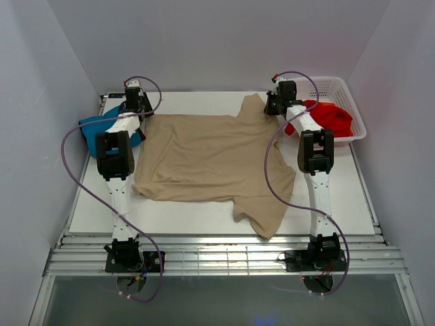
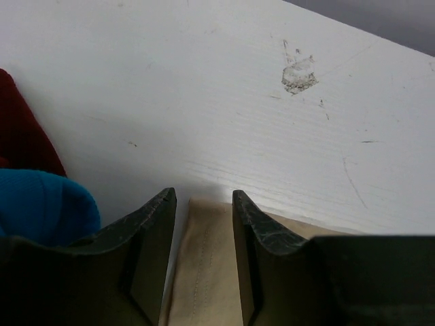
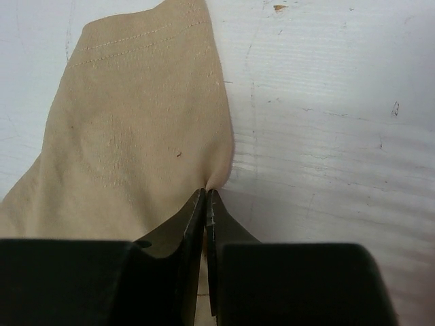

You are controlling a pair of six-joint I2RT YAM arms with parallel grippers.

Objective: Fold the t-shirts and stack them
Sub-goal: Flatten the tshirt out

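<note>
The tan-beige t-shirt lies spread over the middle of the table. My left gripper is open at its far left corner, and a hemmed strip of the tan cloth lies between the two fingers. My right gripper is shut on the shirt's far right edge, pinching it at the fingertips. The teal-blue t-shirt lies bunched at the far left and shows in the left wrist view. The dark red t-shirt shows beside it. The bright red t-shirt lies in the basket.
A white lattice basket stands at the far right corner. White walls close in the table on three sides. A metal rail runs along the near edge by the arm bases.
</note>
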